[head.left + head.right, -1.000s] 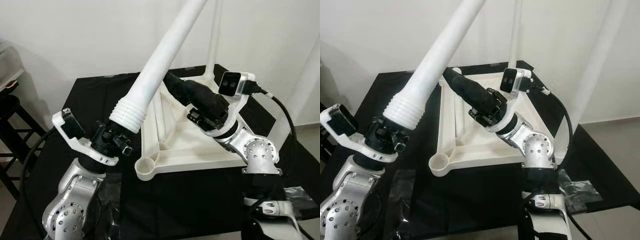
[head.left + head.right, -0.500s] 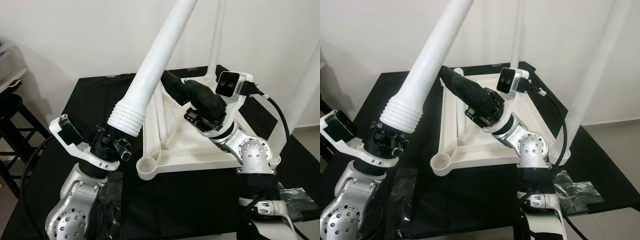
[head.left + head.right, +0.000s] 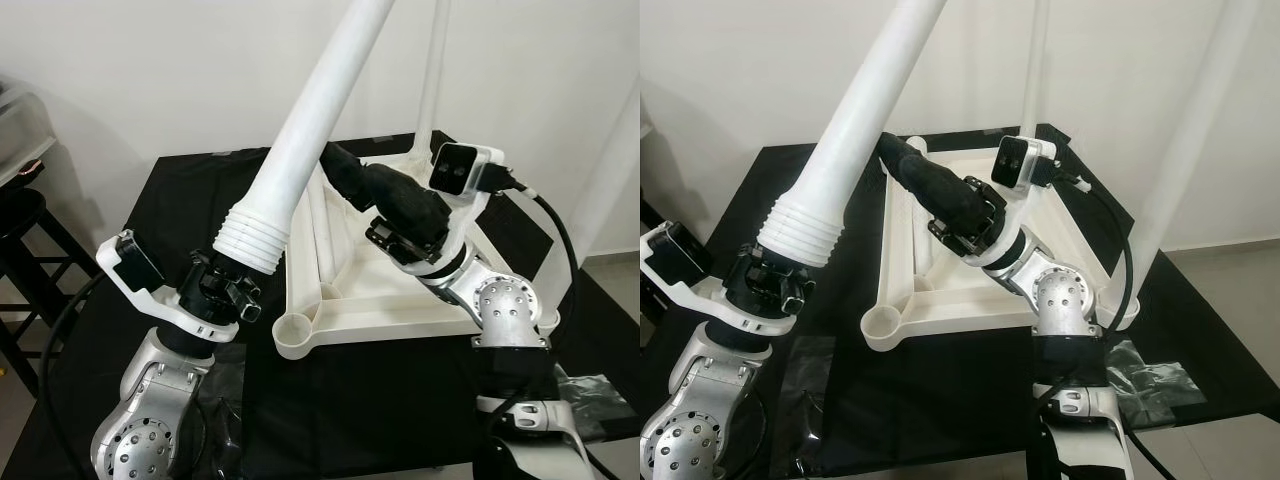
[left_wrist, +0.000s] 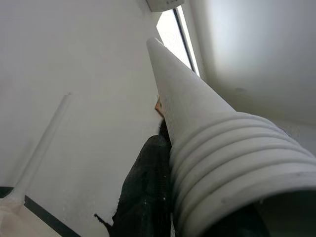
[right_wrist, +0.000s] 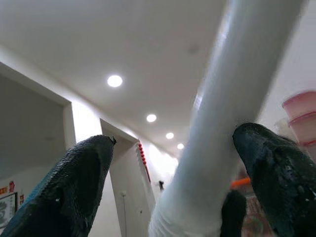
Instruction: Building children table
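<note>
Left eye view: left gripper [image 3: 228, 290] clasps the tilted leg [image 3: 300, 140] (threaded end); right gripper [image 3: 345, 170] spread beside it

A plain white wall [image 3: 150, 70] stands behind a black tabletop [image 3: 190, 185]. A dark stool [image 3: 20, 240] sits at the robot's left, just beside the tabletop, and pale floor [image 3: 1230, 270] shows at the right. Overhead, a white ceiling [image 5: 74, 34] carries round recessed lights [image 5: 114, 80], lit. Clear plastic wrap [image 3: 1145, 380] lies crumpled on the tabletop's near edge.

Black table [image 3: 180, 190] bearing the upturned white tabletop frame [image 3: 380, 300] and clear plastic wrap [image 3: 1150, 378].
</note>
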{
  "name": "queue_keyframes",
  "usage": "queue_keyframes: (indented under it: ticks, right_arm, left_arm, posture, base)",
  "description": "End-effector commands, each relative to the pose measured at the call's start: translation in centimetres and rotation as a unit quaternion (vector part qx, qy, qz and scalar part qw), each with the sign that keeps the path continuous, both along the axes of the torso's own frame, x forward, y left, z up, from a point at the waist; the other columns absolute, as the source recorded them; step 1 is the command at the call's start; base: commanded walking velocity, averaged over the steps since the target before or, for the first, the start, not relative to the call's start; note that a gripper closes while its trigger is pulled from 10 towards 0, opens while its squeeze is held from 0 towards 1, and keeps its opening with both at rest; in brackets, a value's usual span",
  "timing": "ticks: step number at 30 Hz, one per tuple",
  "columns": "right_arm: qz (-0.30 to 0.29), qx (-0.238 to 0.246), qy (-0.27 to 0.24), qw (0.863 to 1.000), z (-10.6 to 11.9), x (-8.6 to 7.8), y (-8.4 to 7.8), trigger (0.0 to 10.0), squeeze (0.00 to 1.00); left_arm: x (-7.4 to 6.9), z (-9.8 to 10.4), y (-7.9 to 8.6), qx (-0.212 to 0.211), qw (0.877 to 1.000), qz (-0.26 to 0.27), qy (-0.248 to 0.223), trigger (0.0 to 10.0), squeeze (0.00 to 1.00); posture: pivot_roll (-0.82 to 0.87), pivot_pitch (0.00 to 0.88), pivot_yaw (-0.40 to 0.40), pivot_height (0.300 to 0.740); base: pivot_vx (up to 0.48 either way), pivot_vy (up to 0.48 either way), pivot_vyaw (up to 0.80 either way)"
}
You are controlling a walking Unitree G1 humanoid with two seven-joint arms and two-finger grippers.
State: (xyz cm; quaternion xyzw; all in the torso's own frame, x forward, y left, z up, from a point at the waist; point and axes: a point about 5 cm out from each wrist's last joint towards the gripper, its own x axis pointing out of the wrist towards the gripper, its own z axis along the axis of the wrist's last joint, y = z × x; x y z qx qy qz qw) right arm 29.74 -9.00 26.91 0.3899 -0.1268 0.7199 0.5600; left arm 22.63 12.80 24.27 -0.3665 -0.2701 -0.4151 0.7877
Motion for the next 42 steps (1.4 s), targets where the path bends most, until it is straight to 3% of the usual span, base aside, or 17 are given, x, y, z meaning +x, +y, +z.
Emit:
queue_keyframes:
  ticks: [1, 15, 19, 21, 23, 29, 42]
  right_arm:
    - [0.017, -0.016, -0.005, 1.000, 0.1, -0.2, 1.0, 10.0, 0.00]
    - [-0.011, -0.032, 0.003, 0.999, -0.5, 0.5, 0.8, 10.0, 0.00]
    - [-0.012, -0.031, 0.001, 0.999, -0.5, 0.5, 0.9, 10.0, 0.00]
    - [-0.002, -0.014, -0.007, 1.000, 0.4, 0.3, 1.4, 10.0, 0.00]
    - [0.007, -0.006, -0.017, 1.000, 0.9, 0.0, 1.6, 10.0, 0.00]
    - [0.027, 0.005, -0.035, 0.999, 1.6, -0.5, 2.7, 10.0, 0.00]
    - [0.023, -0.006, -0.029, 0.999, 1.1, -0.5, 3.6, 10.0, 0.00]
  left_arm:
    - [-0.3, 0.2, -0.9, 0.012, 0.999, -0.032, -0.010, 10.0, 0.00]
    - [-0.4, 0.8, -0.3, -0.006, 0.999, -0.035, -0.028, 10.0, 0.00]
    - [-0.6, 0.6, -1.1, 0.005, 0.998, -0.053, -0.024, 10.0, 0.00]
    - [-0.8, -0.5, -2.4, 0.059, 0.996, -0.073, -0.012, 10.0, 0.00]
    - [-0.8, -0.9, -2.8, 0.073, 0.994, -0.078, -0.007, 10.0, 0.00]
    - [-0.8, -1.5, -3.2, 0.077, 0.993, -0.086, 0.002, 10.0, 0.00]
    - [-0.9, -1.7, -3.5, 0.081, 0.992, -0.095, -0.001, 10.0, 0.00]
  posture:
    - [-0.06, 0.000, 0.019, 0.740]
    - [-0.07, 0.000, 0.027, 0.740]
    - [-0.07, 0.000, 0.028, 0.740]
    - [-0.06, 0.000, 0.031, 0.740]
    - [-0.07, 0.000, 0.032, 0.740]
    - [-0.06, 0.000, 0.026, 0.740]
    - [-0.07, 0.002, 0.028, 0.740]
  base:
    - [0.000, 0.000, 0.00]
    - [0.000, 0.000, 0.00]
    - [0.000, 0.000, 0.00]
    - [0.000, 0.000, 0.00]
    - [0.000, 0.000, 0.00]
    - [0.000, 0.000, 0.00]
    - [0.000, 0.000, 0.00]
